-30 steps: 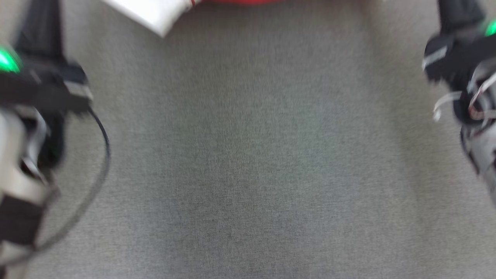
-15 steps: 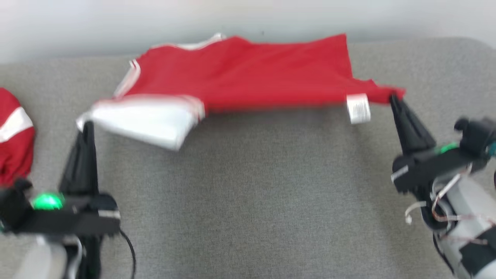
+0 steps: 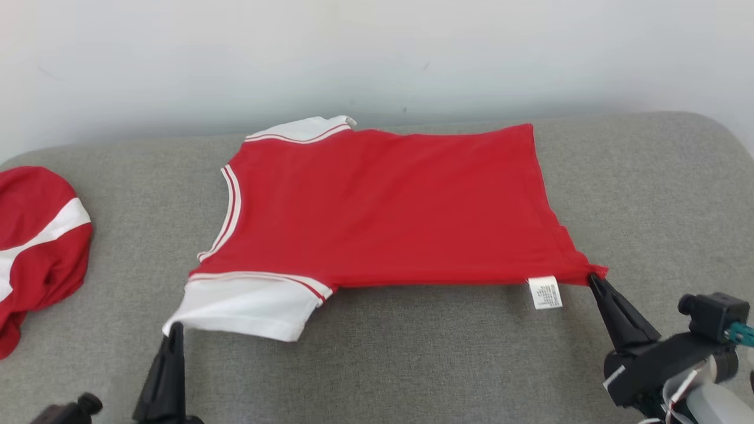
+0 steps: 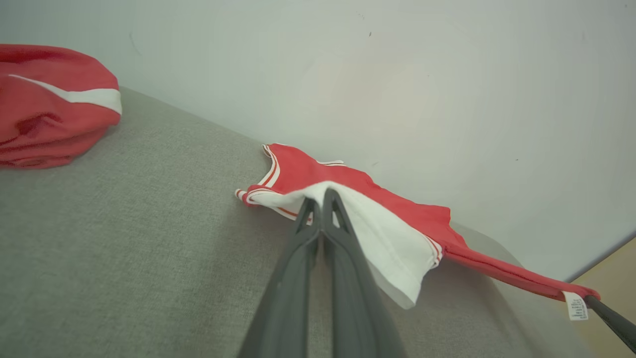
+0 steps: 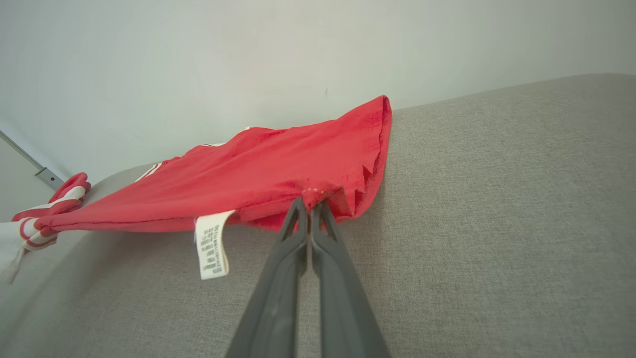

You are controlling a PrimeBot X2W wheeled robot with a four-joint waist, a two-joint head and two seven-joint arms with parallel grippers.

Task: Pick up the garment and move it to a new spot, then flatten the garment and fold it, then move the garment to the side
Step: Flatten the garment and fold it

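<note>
Now your red shirt (image 3: 383,200) lies spread out near the back edge of the grey counter (image 3: 412,365). Your left claw (image 3: 175,328) is pinching its white sleeve (image 3: 247,306). Your right claw (image 3: 592,279) is pinching its bottom corner. I think you have yet to fold it and move it aside.

The head camera looks down on the shirt (image 3: 383,206) from six o'clock, and both wrist cameras share it, close and low, from seven and five.
</note>
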